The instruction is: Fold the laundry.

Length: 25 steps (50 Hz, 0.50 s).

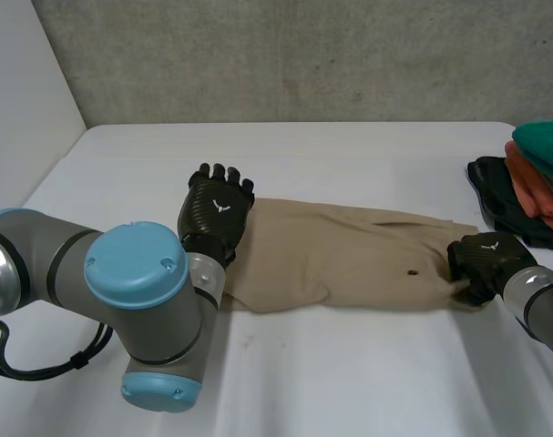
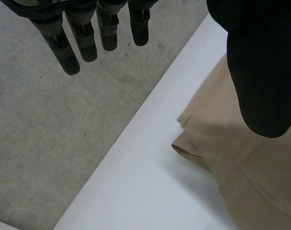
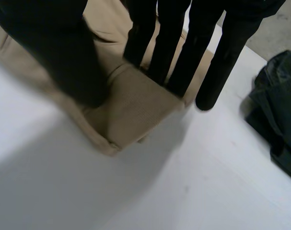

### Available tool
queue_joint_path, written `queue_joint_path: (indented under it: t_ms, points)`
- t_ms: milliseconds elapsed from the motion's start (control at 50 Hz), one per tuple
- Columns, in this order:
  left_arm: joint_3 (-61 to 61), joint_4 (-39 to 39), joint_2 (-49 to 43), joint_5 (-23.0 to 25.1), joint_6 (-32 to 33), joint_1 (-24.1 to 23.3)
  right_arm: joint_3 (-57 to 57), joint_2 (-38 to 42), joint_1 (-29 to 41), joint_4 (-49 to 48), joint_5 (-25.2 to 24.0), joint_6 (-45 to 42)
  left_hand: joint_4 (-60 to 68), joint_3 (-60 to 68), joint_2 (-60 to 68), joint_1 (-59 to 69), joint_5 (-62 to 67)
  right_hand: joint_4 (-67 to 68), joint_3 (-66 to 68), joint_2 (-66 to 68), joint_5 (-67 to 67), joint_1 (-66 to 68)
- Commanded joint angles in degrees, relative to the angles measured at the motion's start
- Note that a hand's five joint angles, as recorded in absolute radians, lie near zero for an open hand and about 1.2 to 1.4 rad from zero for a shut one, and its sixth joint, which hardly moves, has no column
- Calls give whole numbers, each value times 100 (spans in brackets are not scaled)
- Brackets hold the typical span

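Observation:
Beige trousers [image 1: 349, 259] lie folded lengthwise across the middle of the white table [image 1: 349, 382]. My left hand [image 1: 217, 211] hovers palm down over their left end. In the left wrist view its fingers [image 2: 68, 52] are straight and spread, the thumb [image 2: 265, 72] is above the cloth [image 2: 250, 163], and nothing is held. My right hand [image 1: 484, 259] is curled at the right end of the trousers. In the right wrist view, the thumb [image 3: 54, 52] and fingers [image 3: 179, 48] close on the ribbed end corner of the cloth [image 3: 131, 110].
A pile of other clothes [image 1: 531, 182], dark, orange and teal, sits at the table's right edge, close beyond my right hand. The dark garment [image 3: 279, 110] lies beside that hand's fingertips. Beyond the table's far edge is the grey floor [image 2: 49, 143].

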Motion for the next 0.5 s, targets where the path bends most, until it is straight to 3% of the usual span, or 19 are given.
queue_joint_path:
  t_ms: [20,120,240,320,360,500]
  points:
    - [-33,-2,31,-34,3,-5,-38,0,-296,-151,394,-524,-176,-191,-159,-92,-276,1893,1902,1837,2045,2340]
    - [-234,-2,302,-34,12,13,86,-561,-446,-178,535,-1812,-176,-191,-159,-92,-276,1893,1902,1837,2045,2340]
    - [-463,-2,602,-43,3,13,-81,-677,-271,-458,518,-2958,-176,-191,-159,-92,-276,1893,1902,1837,2045,2340]
    - [-604,7,777,-43,-5,39,-283,-642,782,-1072,325,-3135,-176,-191,-159,-92,-276,1893,1902,1837,2045,2340]
    - [-665,7,839,-43,-5,48,-310,-546,1573,-1652,-104,-3161,-176,-191,-159,-92,-276,1893,1902,1837,2045,2340]
    - [-736,-2,980,-60,-154,48,-222,331,2909,-2498,-1624,-3521,-176,-191,-159,-92,-276,1893,1902,1837,2045,2340]
